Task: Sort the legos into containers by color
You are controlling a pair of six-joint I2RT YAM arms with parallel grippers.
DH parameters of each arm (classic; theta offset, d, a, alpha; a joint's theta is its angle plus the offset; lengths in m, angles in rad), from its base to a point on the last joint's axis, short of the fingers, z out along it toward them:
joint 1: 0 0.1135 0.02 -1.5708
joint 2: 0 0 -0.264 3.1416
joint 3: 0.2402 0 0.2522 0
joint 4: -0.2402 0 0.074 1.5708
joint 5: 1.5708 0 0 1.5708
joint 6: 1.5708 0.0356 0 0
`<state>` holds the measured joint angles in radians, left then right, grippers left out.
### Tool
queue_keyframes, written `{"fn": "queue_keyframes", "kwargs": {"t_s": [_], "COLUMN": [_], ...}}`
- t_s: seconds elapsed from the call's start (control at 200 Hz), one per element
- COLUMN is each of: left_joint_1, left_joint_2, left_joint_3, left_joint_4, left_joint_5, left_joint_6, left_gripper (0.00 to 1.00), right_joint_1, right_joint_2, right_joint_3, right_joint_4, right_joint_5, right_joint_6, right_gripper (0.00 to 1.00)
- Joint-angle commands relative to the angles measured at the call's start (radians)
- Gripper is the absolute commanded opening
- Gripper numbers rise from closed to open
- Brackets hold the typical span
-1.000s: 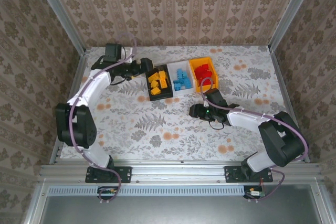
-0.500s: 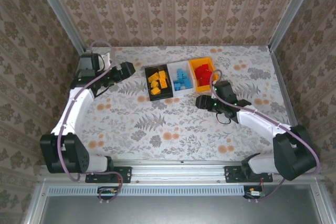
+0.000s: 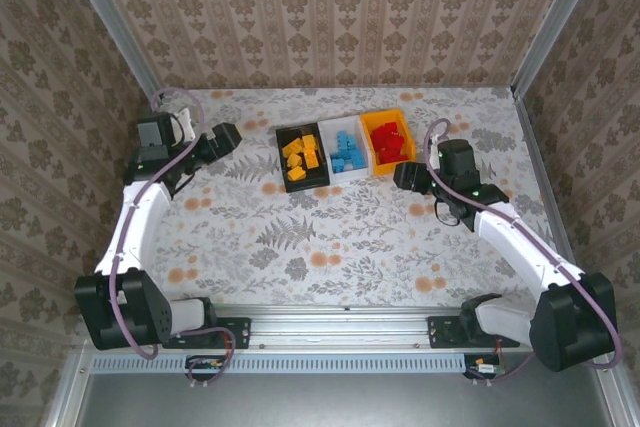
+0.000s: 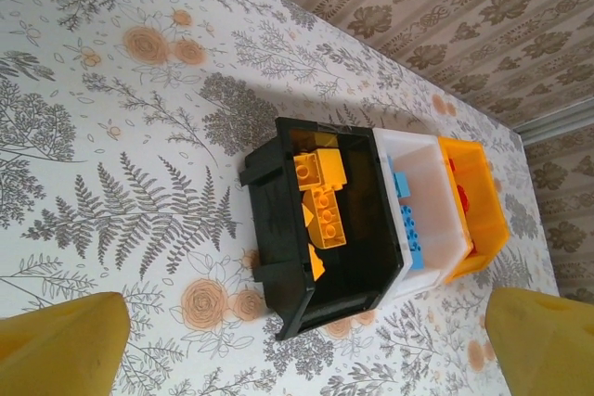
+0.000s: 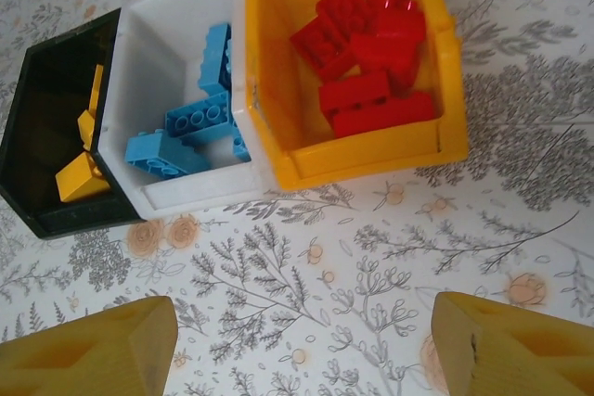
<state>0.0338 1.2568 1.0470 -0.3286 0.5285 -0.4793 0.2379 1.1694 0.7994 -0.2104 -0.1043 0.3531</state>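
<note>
The left pincer (image 3: 226, 137) stands with its fingers wide apart and nothing between them. In its wrist view the two yellow fingers (image 4: 60, 345) sit at the lower corners with patterned bench between them. It hangs over the far left of the bench (image 3: 330, 237), pointing right toward the trays and well apart from them.

The right pincer (image 3: 404, 176) is also spread and empty, with its yellow fingers (image 5: 88, 354) at the lower corners of its wrist view. It sits near the near right corner of the orange-yellow tray (image 5: 371, 150) and does not touch it.

The three trays stand side by side in a row at the far middle of the bench, walls touching. The black tray (image 4: 278, 257) is on the left, the white tray (image 5: 158, 90) in the middle and the orange-yellow tray on the right. The orange-yellow bricks (image 4: 320, 201) lie in the black tray. The light blue bricks (image 5: 195, 122) lie in the white tray. The red bricks (image 5: 371, 62) are piled in the orange-yellow tray.
</note>
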Motion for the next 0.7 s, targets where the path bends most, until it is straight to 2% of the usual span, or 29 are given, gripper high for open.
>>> {"fn": "queue_keyframes", "kwargs": {"t_s": [0.0, 0.15, 0.365, 0.54, 0.695], "left_joint_1": [0.007, 0.003, -0.056, -0.068, -0.070], "left_joint_2": [-0.057, -0.124, -0.235, -0.293, -0.287], "left_joint_3": [-0.045, -0.132, -0.306, -0.460, -0.471], "left_joint_4": [0.089, 0.187, 0.382, 0.596, 0.582], "left_joint_5": [-0.070, -0.187, -0.301, -0.331, -0.350], "left_joint_6": [-0.024, 0.022, 0.228, 0.265, 0.276], "left_gripper": [1.00, 1.00, 1.00, 1.00, 1.00], "right_joint_1": [-0.007, -0.008, -0.013, -0.028, -0.041], "right_joint_2": [-0.049, -0.105, -0.155, -0.135, -0.101], "right_joint_3": [0.007, -0.052, -0.152, -0.145, -0.110], "right_joint_4": [0.018, 0.112, 0.255, 0.275, 0.269], "right_joint_5": [0.041, 0.079, 0.156, 0.154, 0.152], "right_joint_6": [-0.090, -0.193, -0.312, -0.326, -0.325], "right_gripper": [0.76, 0.77, 0.92, 0.95, 0.95]}}
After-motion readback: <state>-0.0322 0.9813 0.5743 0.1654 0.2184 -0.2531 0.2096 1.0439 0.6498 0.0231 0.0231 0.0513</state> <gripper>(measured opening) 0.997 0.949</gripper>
